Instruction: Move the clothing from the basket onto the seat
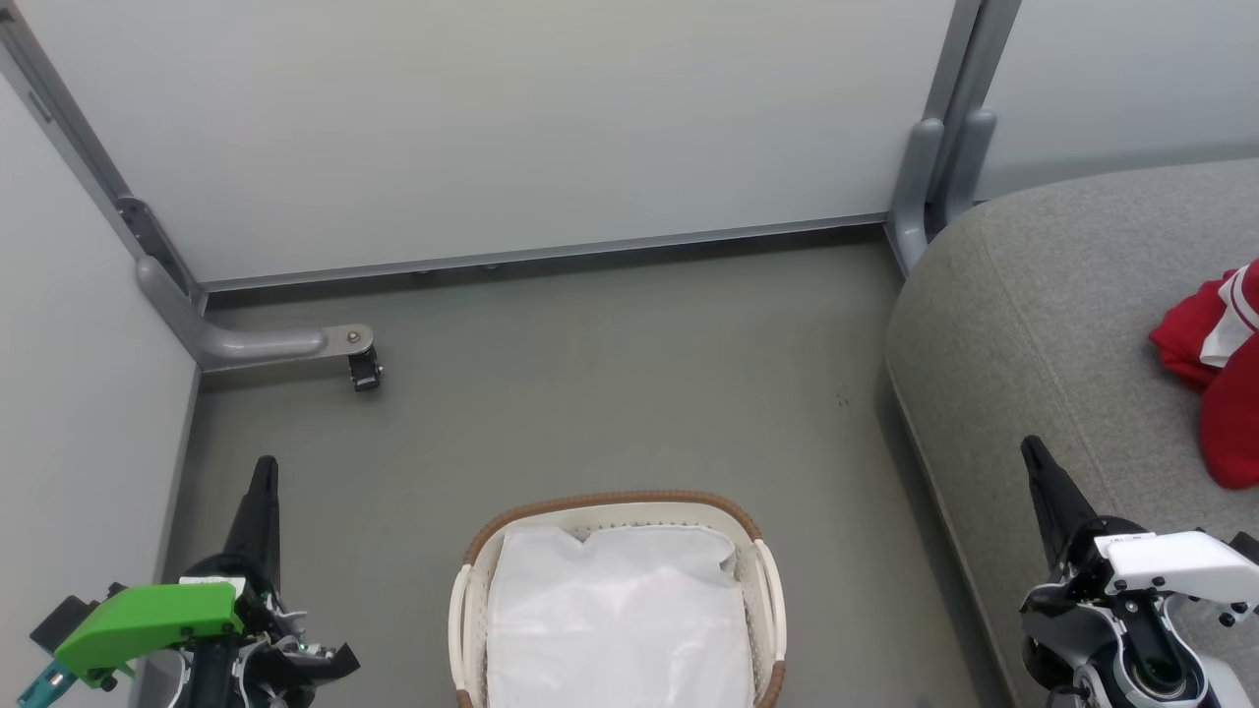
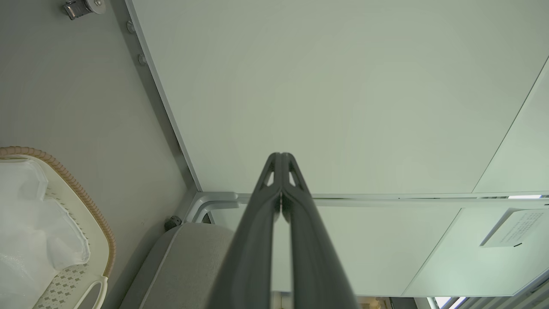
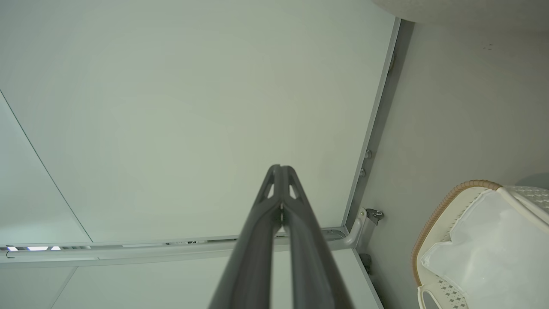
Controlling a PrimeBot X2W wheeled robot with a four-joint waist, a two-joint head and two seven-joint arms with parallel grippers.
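red basketball clothing with white striped trim (image 1: 1212, 339) lies on the large grey fabric seat cushion (image 1: 1043, 324), cut off by the head view's right edge. oval white perforated basket with brown woven rim (image 1: 610, 500) sits on the grey floor (image 1: 610, 374) near the seat, to its left, with a plain white liner (image 1: 620, 619) inside. left gripper (image 1: 264, 477): fingers pressed together, holding nothing, left of the basket. right gripper (image 1: 1033, 454): fingers together too, holding nothing, over the seat's front edge, apart from the clothing.

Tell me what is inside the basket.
A crumpled white liner fills the basket, with perforated wall at its edges. Anything beneath the liner is covered; the basket's near end is cut off.
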